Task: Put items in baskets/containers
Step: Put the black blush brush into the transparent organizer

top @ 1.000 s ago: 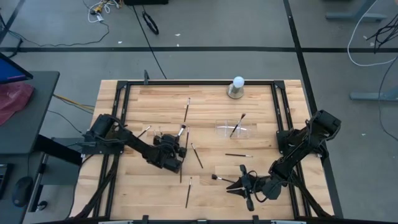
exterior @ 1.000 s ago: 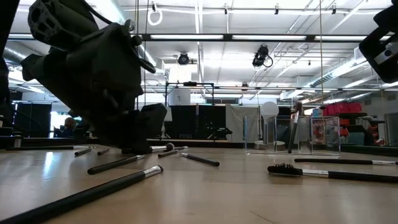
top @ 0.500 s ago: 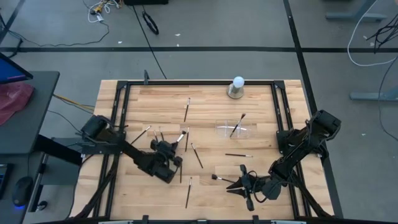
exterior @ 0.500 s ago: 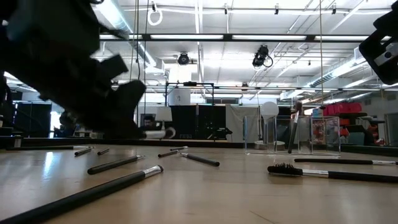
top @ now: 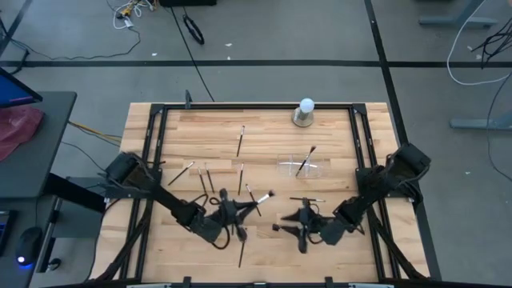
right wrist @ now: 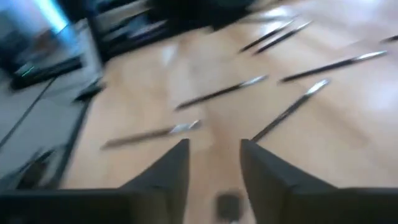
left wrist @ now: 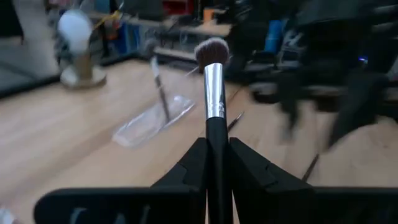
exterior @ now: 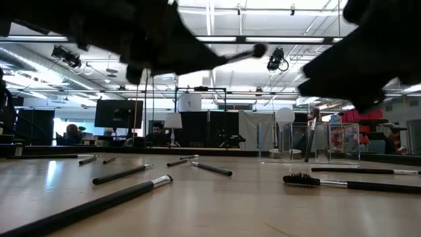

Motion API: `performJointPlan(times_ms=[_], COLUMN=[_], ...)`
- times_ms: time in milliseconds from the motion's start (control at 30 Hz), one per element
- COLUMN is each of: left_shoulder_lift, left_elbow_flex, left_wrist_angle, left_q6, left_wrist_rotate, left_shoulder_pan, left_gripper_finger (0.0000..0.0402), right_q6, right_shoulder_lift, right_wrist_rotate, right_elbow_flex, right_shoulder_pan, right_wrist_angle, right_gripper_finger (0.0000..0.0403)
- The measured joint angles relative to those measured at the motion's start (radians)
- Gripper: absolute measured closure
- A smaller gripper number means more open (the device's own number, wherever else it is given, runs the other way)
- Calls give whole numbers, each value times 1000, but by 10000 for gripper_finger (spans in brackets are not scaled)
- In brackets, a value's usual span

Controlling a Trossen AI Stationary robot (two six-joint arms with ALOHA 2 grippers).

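Observation:
My left gripper (top: 238, 211) is shut on a black-handled makeup brush (left wrist: 212, 93) with a silver ferrule and a fluffy tip. It holds the brush raised off the table, front of centre, tip pointing right (exterior: 259, 49). The clear holder (top: 302, 167) lies at the right middle of the table with one brush (top: 306, 160) in it, and also shows in the left wrist view (left wrist: 151, 119). My right gripper (top: 294, 226) hangs low just right of the left one. Its fingers (right wrist: 171, 168) stand apart with a brush's dark head showing between them. A bristly dark brush (exterior: 342, 182) lies on the wood by it.
Loose brushes lie scattered over the wood: one at the back (top: 241, 140), a few left of centre (top: 206, 178), one right (top: 307, 199), one at the front (top: 242, 248). A white ball on a grey base (top: 305, 110) stands at the back edge. A black frame (top: 154, 136) borders the table.
The left gripper lifted its brush off the table and carried it right, toward the front middle. The right arm swung left toward it, and its fingers spread apart.

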Motion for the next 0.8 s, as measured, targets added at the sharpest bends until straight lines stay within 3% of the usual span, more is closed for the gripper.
performJointPlan(times_ms=[100,200,367,533,800], left_shoulder_lift=[37,69,102,103,103], left_elbow_flex=[59,107,144,144,143], left_wrist_angle=[1,5,4,4,-3], left_q6=[86,133,180,177,160], left_wrist_rotate=[1,6,0,-10,-4], left_shoulder_pan=[0,0,0,0,0], left_gripper_finger=[354,354,354,353,344], right_q6=[-68,-169,-239,-241,-241], right_shoulder_lift=[53,77,77,76,73], right_wrist_rotate=[96,117,157,169,150], right_elbow_flex=[-1,-1,-1,-1,2], right_shoulder_pan=[-30,-45,-52,-55,-64], right_wrist_angle=[137,320,462,477,491], right_gripper_finger=[194,161,150,200,358])
